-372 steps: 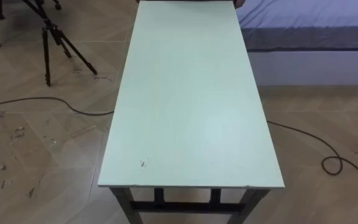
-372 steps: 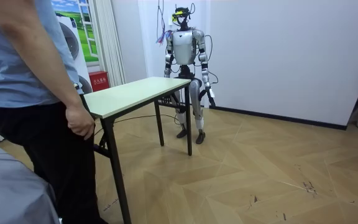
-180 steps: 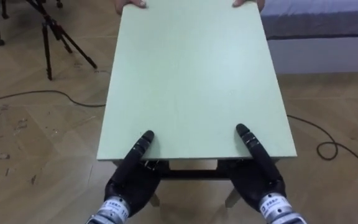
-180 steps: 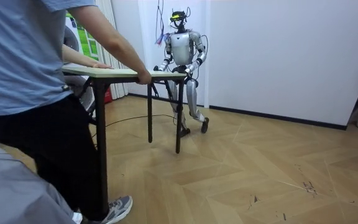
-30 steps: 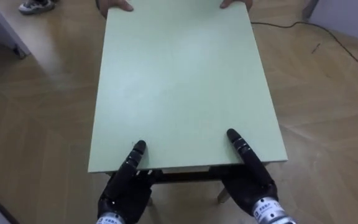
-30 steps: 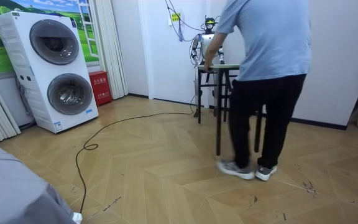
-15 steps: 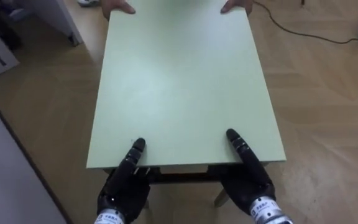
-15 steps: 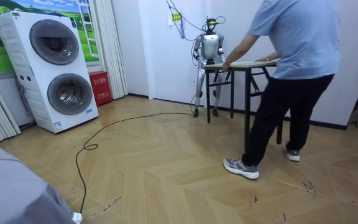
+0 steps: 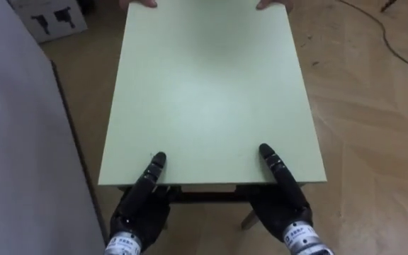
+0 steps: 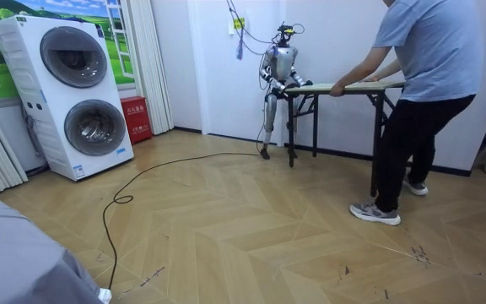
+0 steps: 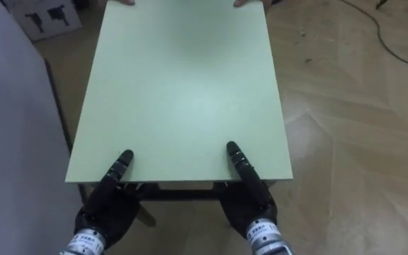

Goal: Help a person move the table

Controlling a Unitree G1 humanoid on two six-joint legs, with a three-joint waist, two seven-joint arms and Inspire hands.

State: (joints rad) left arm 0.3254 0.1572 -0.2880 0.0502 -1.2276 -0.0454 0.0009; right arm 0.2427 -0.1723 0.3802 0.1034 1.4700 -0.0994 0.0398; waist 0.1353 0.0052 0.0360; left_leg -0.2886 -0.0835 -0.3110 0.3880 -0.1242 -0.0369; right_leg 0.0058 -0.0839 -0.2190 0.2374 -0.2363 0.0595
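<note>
A pale green table (image 9: 204, 92) with dark legs stretches away from me. My left hand (image 9: 142, 202) and right hand (image 9: 282, 202) grip its near edge, each with the thumb lying on top and the fingers curled under the board. At the far edge a person's hands (image 9: 273, 4) hold the top. In the room view the table (image 10: 365, 85) hangs level between me, standing by the white wall, and the person (image 10: 420, 84) in a blue shirt at the room view's right.
A grey panel (image 9: 20, 142) runs close along my left side, with a cardboard box (image 9: 48, 18) beyond it. A cable (image 9: 395, 35) crosses the wood floor at the far right. A stacked washer and dryer (image 10: 78, 93) stand at the room view's left.
The table and the person have swung toward the room view's right. My view has shifted, so the grey panel on the left looms larger. Both hands keep their hold.
</note>
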